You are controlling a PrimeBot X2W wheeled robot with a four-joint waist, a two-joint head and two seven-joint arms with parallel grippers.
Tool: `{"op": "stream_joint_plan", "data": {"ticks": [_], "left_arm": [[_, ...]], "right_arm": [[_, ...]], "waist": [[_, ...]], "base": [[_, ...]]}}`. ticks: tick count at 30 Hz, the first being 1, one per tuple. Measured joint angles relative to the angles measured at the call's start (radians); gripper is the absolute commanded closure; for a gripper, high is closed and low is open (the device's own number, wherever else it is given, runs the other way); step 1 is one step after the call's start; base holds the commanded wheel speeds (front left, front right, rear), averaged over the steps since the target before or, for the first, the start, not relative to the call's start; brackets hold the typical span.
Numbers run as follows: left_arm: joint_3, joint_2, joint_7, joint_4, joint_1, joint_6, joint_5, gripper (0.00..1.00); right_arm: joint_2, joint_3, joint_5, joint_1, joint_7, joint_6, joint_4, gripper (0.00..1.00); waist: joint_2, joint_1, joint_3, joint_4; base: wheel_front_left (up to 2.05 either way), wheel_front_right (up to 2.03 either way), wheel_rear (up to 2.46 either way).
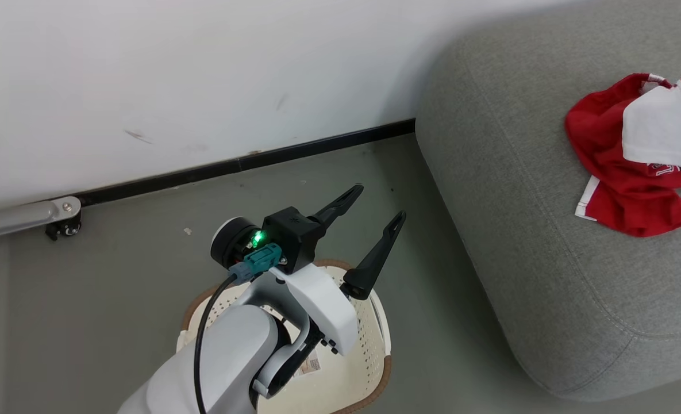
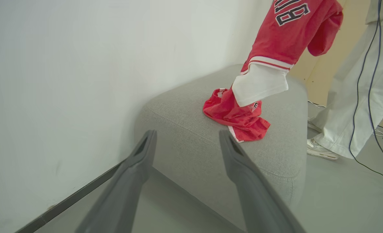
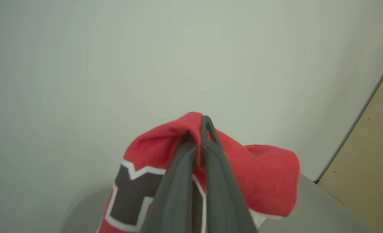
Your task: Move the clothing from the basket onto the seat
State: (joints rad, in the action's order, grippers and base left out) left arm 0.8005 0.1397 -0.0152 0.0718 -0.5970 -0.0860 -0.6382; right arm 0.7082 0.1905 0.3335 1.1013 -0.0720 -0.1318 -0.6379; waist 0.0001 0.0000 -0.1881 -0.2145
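The basket (image 1: 369,339), at 6 o'clock in the head view, is mostly hidden beneath the left forearm (image 1: 231,356), so its contents cannot be made out. The clothing (image 1: 622,178) lies bunched on the seat (image 1: 518,230) at 3 o'clock, cut off by the frame edge. In the left wrist view a red jersey (image 2: 288,35) hangs over that heap, its lettering cropped at 1 o'clock. The left arm reaches over the basket, and the left gripper (image 1: 379,202) has its fingers spread and empty, aimed toward 1 o'clock. The right gripper (image 3: 197,132) is clenched on red jersey fabric.
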Motion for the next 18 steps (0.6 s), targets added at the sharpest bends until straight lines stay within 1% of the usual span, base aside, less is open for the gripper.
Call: {"op": "stream_joint_plan", "data": {"ticks": [5, 10, 12, 15, 18], "left_arm": [[0.007, 0.002, 0.015, -0.013, -0.025, 0.000, 0.014, 0.00], [0.013, 0.001, 0.029, -0.026, -0.053, 0.000, 0.020, 0.00], [0.014, -0.001, 0.032, -0.030, -0.062, 0.000, 0.024, 0.00], [0.016, -0.005, 0.040, -0.033, -0.073, 0.001, 0.024, 0.00], [0.021, -0.006, 0.042, -0.034, -0.074, 0.001, 0.024, 0.00]], "right_arm": [[-0.003, -0.014, -0.019, 0.012, -0.013, 0.000, -0.033, 1.00], [0.005, -0.058, -0.041, 0.038, -0.054, 0.000, -0.064, 1.00], [0.008, -0.058, -0.048, 0.041, -0.063, 0.000, -0.079, 1.00], [-0.004, -0.058, -0.057, 0.021, -0.072, 0.000, -0.125, 1.00], [-0.023, -0.065, -0.057, -0.035, -0.087, 0.000, -0.172, 1.00]], "waist": [[0.0000, 0.0000, -0.035, 0.021], [0.0000, 0.0000, -0.066, 0.040], [0.0000, 0.0000, -0.078, 0.046], [-0.0001, 0.0000, -0.096, 0.053], [0.0000, 0.0000, -0.114, 0.058]], "base": [[0.00, 0.00, 0.00], [0.00, 0.00, 0.00], [0.00, 0.00, 0.00], [0.00, 0.00, 0.00], [0.00, 0.00, 0.00]]}}
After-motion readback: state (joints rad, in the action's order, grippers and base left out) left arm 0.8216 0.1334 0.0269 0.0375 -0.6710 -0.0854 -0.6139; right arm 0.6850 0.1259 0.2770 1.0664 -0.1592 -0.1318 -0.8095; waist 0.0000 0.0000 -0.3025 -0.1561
